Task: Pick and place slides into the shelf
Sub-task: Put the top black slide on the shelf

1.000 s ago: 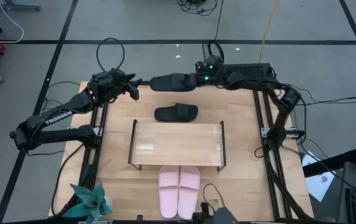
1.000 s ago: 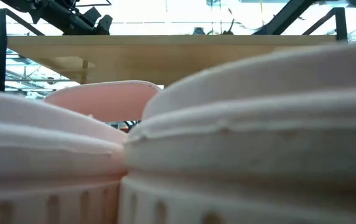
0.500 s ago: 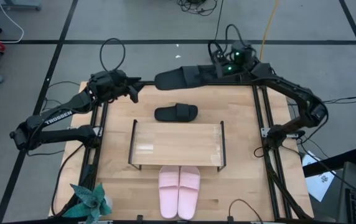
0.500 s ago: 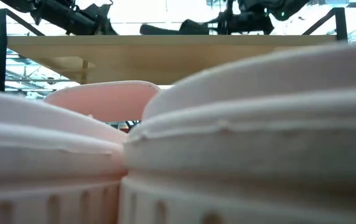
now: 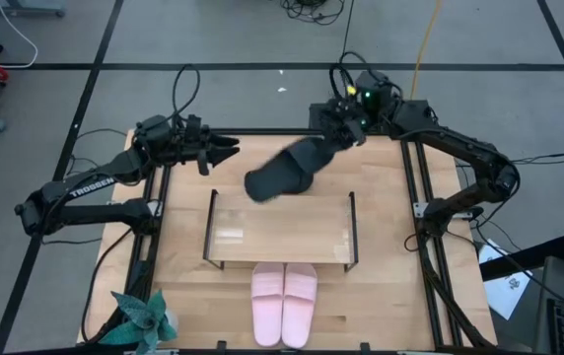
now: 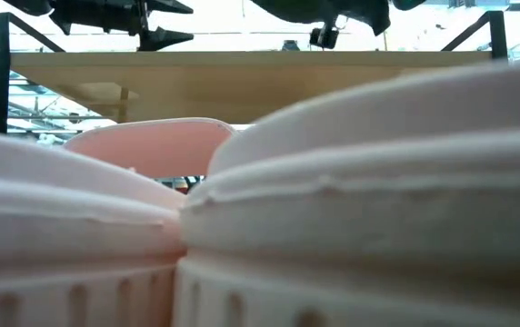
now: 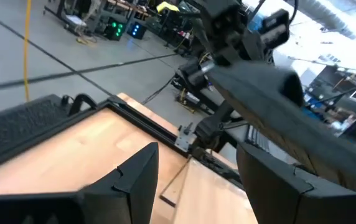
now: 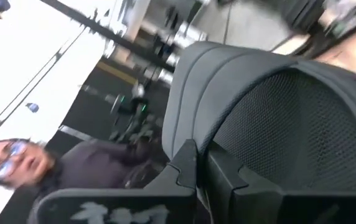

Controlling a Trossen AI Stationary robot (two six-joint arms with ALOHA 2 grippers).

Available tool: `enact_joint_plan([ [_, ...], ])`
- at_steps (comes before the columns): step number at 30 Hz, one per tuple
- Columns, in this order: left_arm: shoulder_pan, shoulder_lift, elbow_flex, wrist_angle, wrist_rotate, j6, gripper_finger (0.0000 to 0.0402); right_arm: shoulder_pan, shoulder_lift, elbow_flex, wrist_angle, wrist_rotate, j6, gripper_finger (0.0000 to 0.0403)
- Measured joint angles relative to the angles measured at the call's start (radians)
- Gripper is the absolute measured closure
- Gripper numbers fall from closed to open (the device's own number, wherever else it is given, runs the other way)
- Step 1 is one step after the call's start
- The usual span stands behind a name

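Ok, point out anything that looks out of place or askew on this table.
One black slide hangs tilted in the right claw, over the second black slide behind the shelf. The shelf top holds no slides. The pink pair sits neatly in front. The left claw is open and empty.

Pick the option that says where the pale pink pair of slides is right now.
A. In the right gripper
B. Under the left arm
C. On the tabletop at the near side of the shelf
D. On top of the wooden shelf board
C: the pale pink pair of slides lies side by side on the tabletop, just outside the low wooden shelf, away from both arms.
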Motion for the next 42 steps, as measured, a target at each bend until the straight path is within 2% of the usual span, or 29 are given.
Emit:
enact_joint_plan([
  [5,-0.045,0.000,0.000,-0.001,0.000,-0.083,0.0190,0.065,0.000,0.000,-0.020,-0.073,-0.012,0.0402],
  [10,-0.125,0.002,0.000,-0.004,-0.005,-0.126,0.0190,0.122,0.006,0.000,-0.027,-0.088,-0.017,0.0402],
  [17,-0.220,0.003,0.000,-0.004,-0.078,-0.128,0.0190,0.193,0.056,0.001,-0.097,-0.133,-0.117,0.0403],
  [28,-0.281,0.003,0.000,-0.015,-0.104,-0.124,0.0190,0.286,0.142,0.001,-0.085,-0.256,-0.067,0.0403],
  [36,-0.307,0.003,0.000,-0.067,-0.143,-0.096,0.0190,0.305,0.138,0.001,-0.052,-0.226,-0.029,0.0403],
  [42,-0.331,0.003,0.000,-0.050,-0.144,-0.162,0.0190,0.339,0.140,0.001,0.035,-0.199,0.012,0.0403],
])
